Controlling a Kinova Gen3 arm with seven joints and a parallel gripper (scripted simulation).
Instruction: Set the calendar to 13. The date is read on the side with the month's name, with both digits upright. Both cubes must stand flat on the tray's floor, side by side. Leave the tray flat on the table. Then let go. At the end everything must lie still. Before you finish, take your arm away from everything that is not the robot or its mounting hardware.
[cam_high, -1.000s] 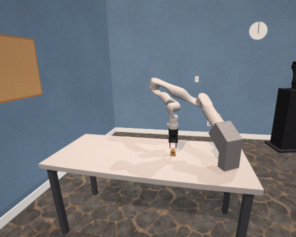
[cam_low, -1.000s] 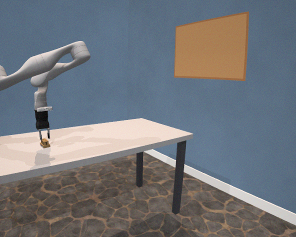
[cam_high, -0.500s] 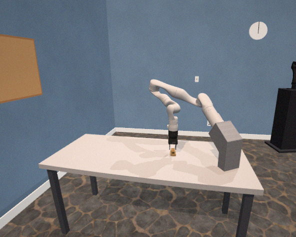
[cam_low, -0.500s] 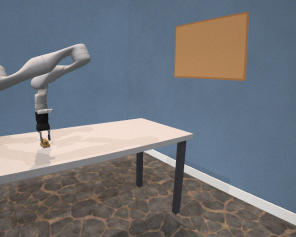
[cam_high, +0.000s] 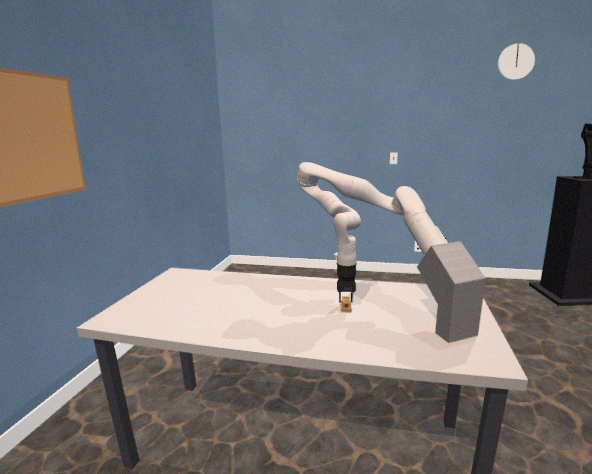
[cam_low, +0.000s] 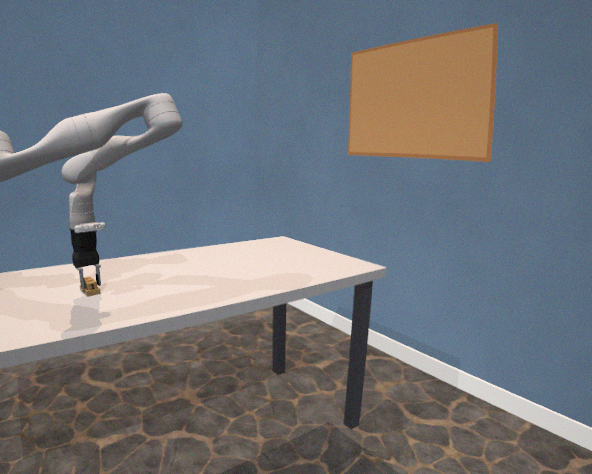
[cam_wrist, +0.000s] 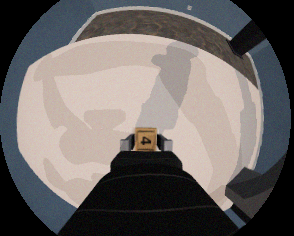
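A small orange-brown wooden calendar (cam_high: 346, 305) stands on the white table, near the middle toward the back; it also shows in the exterior view (cam_low: 91, 287). It is too small there to tell the tray from the cubes. In the wrist view one cube (cam_wrist: 146, 139) shows its top face with a dark digit that looks like a 4. My gripper (cam_high: 346, 298) points straight down over it, and its fingers (cam_low: 90, 282) stand open on either side of the cube (cam_wrist: 146, 143) without gripping it. The second cube and the month side are hidden.
The arm's grey base block (cam_high: 452, 290) stands on the table's right side. A dark cabinet (cam_high: 570, 240) is on the floor at far right. A cork board (cam_low: 422, 95) hangs on the wall.
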